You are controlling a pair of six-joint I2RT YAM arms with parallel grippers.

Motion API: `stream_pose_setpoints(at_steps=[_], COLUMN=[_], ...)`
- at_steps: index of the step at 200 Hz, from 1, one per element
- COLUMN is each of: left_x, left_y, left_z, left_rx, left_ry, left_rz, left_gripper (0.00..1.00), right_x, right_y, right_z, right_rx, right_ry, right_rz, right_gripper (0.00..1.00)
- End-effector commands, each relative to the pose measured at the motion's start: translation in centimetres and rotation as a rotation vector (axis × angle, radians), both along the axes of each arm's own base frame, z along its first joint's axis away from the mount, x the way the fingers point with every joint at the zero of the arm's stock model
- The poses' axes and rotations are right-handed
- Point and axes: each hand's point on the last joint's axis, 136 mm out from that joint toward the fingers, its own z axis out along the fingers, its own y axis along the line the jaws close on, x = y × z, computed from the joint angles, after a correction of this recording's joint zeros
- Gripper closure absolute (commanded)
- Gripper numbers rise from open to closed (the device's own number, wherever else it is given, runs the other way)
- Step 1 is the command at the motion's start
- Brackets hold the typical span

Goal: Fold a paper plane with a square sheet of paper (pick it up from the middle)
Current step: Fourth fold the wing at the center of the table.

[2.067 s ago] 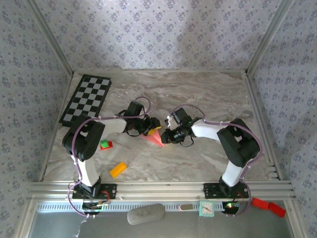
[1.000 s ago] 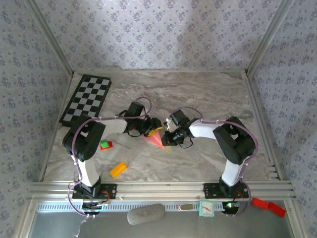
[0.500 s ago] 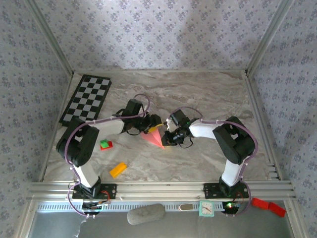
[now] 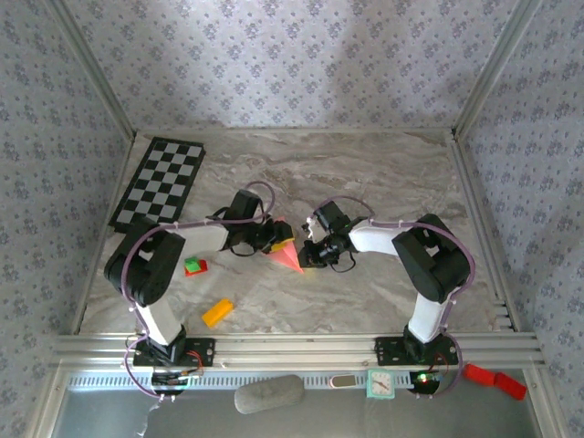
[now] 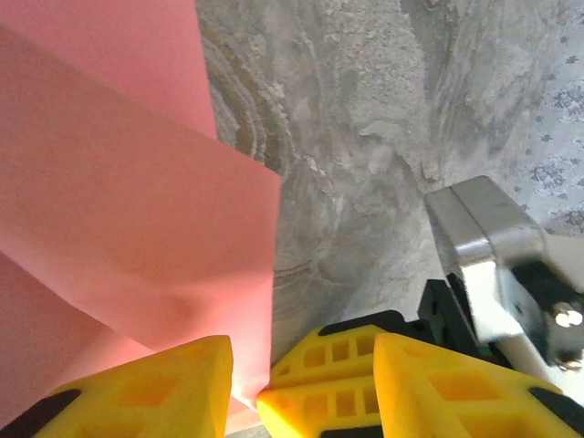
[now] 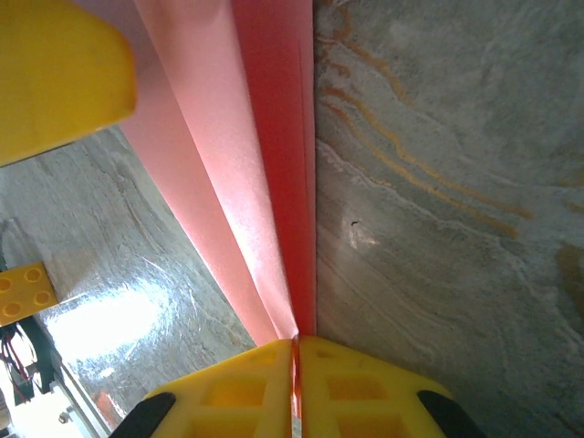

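- Since the earlier views, the left arm's elbow had swung out toward the left edge of the worktop (image 4: 383, 173). The left gripper (image 4: 274, 239) had stayed at the wide end of the paper (image 4: 287, 255), and the right arm had barely shifted.
- Along the left edge, a chessboard (image 4: 160, 182) lay in the far-left corner. A red-and-green block (image 4: 194, 266) and an orange block (image 4: 217, 312) sat nearer the front, all well apart from the work.
- The left gripper's jaws stood partway apart with the paper's edge between the fingers; whether they pinched it could not be told.
- The paper lay mid-worktop between the two grippers, already creased into a pointed wedge with layered flaps, its tip toward the near edge. It looked past halfway, with the wing folds and final pressing seemingly left.
- The right gripper (image 4: 308, 253) was closed tight on the paper's long fold.
- The right half and far side of the worktop offered open room, and the walls stood well off.
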Motion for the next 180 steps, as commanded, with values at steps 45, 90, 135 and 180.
stream_pose_setpoints(at_steps=[45,90,135,180], left_x=[0.9,0.9,1.0,0.9], left_y=[-1.1,-1.1,-1.2,-1.3], left_z=[0.2,0.2,0.3,0.5], left_rx=[-0.022,-0.023,-0.026,-0.032], left_ry=[-0.017,-0.018,-0.022,-0.022], left_rz=[-0.019,-0.018,-0.020,-0.021], left_gripper=[0.55,0.55,0.54,0.53], right_x=[-0.1,-0.7,-1.0,-0.9], right_y=[-0.1,-0.3,-0.7,-0.6], right_z=[1.1,2.0,1.4,0.6], right_rx=[0.012,0.020,0.001,-0.015], right_ry=[0.006,0.011,0.024,0.029], right_rz=[-0.003,0.007,0.004,0.011], right_gripper=[0.83,0.81,0.80,0.81])
